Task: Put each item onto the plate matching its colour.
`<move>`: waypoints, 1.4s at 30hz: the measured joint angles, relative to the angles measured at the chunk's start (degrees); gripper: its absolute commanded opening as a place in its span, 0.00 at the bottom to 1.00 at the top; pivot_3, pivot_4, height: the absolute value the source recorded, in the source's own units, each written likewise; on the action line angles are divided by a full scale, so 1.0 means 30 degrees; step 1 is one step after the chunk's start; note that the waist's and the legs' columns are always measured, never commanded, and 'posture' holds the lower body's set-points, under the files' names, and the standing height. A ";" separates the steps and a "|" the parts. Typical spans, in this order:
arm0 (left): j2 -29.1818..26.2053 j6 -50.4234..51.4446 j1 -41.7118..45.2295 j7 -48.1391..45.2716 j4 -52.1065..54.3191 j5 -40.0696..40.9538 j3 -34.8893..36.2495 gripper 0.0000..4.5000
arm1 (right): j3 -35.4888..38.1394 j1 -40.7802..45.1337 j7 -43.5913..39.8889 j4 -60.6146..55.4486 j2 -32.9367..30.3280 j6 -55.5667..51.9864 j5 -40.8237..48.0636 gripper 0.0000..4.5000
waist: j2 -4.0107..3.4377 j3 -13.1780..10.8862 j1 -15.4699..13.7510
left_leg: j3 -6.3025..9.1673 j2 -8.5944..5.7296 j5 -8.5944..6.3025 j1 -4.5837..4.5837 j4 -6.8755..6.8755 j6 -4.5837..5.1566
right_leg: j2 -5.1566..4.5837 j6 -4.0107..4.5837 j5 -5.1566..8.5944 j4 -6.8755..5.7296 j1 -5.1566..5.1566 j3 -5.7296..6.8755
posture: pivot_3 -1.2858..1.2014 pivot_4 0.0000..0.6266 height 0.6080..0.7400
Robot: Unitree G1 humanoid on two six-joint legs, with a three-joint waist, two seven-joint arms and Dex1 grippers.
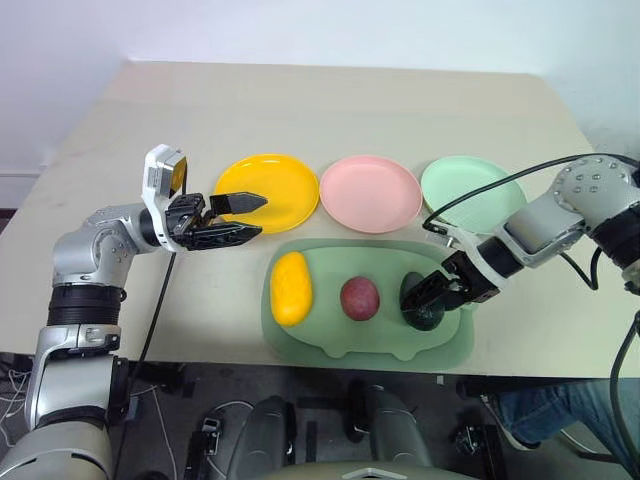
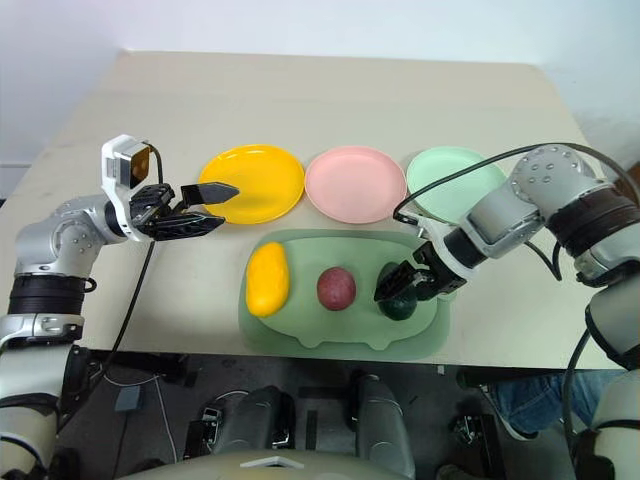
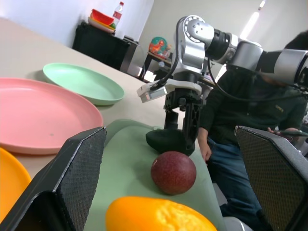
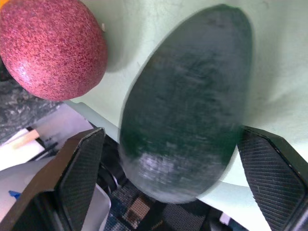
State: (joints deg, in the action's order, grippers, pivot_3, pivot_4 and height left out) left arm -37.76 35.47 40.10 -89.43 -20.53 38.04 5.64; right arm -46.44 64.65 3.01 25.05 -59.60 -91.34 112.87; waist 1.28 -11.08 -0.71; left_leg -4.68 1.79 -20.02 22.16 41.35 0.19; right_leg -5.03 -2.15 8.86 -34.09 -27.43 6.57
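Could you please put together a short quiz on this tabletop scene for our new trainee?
1. True or false: the mango lies on the yellow plate.
2. Which fruit sits between the open fingers of the right gripper? A) the red fruit B) the avocado C) the mango
3. Fill in: the pink plate stands between the yellow plate and the ____ plate.

Key: 1 false, it lies on the tray; 2 B; 3 mint green.
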 measured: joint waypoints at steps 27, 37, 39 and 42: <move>-0.0247 0.0455 0.0191 -0.0030 0.0059 0.0031 0.0154 1.00 | 1.1602 -0.6577 1.1960 -0.5854 0.3963 0.2626 -0.0074 0.69 | 0.0181 0.0172 0.0415 | 0.0027 0.0063 -0.0004 -0.0229 -0.0108 0.0012 | 0.0083 0.0051 -0.0014 0.0154 0.0185 -0.0084 | 0.52 0.24 1.00; -0.0204 0.0457 0.0219 0.0050 -0.0141 0.0028 0.0167 1.00 | 0.6180 0.1026 0.7509 0.0473 0.1769 -0.0099 -0.0083 0.69 | 0.0159 0.0158 0.0425 | -0.0009 0.0046 -0.0026 -0.0152 -0.0110 0.0050 | 0.0080 0.0048 -0.0017 0.0068 0.0079 -0.0100 | 0.52 0.24 1.00; -0.0195 0.0400 0.0218 0.0175 -0.0141 0.0028 0.0204 1.00 | 0.6375 0.0959 0.8130 0.0835 0.2255 0.0416 -0.0086 0.69 | 0.0160 0.0158 0.0406 | -0.0008 0.0039 -0.0025 -0.0135 -0.0099 0.0049 | 0.0044 0.0044 -0.0019 0.0051 0.0065 -0.0094 | 0.52 0.24 1.00; -0.0185 0.0449 0.0202 0.0220 -0.0089 0.0043 0.0225 1.00 | 0.8266 -0.1145 1.0250 -0.0853 0.2653 0.2579 -0.0082 0.69 | 0.0164 0.0161 0.0330 | -0.0009 0.0024 -0.0023 -0.0072 -0.0075 0.0045 | 0.0002 0.0035 -0.0019 0.0032 0.0030 -0.0053 | 0.52 0.24 1.00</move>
State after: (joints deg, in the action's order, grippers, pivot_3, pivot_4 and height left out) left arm -38.31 36.82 40.71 -88.77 -20.80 38.17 6.32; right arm -21.64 61.22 33.76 22.49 -51.64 -83.61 112.62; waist 1.78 -10.59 0.28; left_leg -4.71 1.86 -20.09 21.94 41.12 0.32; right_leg -5.03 -2.04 8.81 -33.99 -27.34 6.41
